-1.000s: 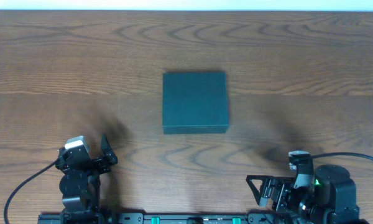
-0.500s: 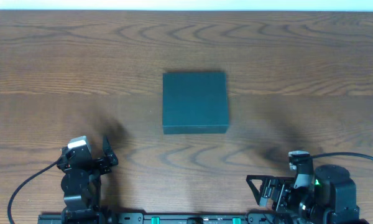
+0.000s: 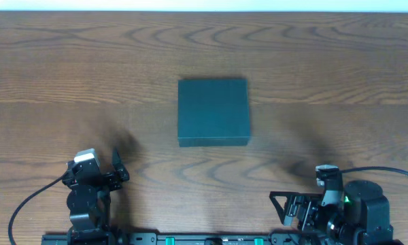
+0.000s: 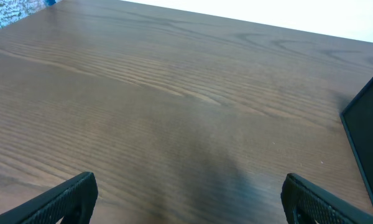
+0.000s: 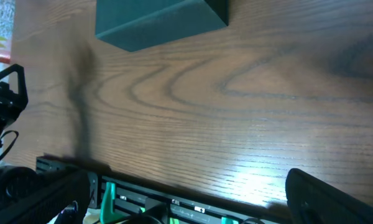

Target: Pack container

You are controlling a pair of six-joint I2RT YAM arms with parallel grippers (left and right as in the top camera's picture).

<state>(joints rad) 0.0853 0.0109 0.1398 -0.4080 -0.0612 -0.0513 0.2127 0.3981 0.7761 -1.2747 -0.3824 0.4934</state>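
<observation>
The container (image 3: 213,111), a matte dark teal-green square cardboard box, lies shut flat at the middle of the wooden table. Its edge shows at the right of the left wrist view (image 4: 370,134) and its near corner at the top of the right wrist view (image 5: 158,22). My left gripper (image 3: 98,173) is open and empty near the front left edge, well apart from the box; its fingers show in the left wrist view (image 4: 189,199). My right gripper (image 3: 290,207) is open and empty at the front right edge; in the right wrist view (image 5: 186,199) it points leftwards along the table's front edge.
The wooden table (image 3: 326,68) fills the view. A black rail with green clips (image 5: 149,205) runs along the front edge. The left arm (image 5: 3,99) shows at the left of the right wrist view. No snack packets are in view.
The left arm has shifted very slightly toward the front edge. The box and the right arm have not moved.
</observation>
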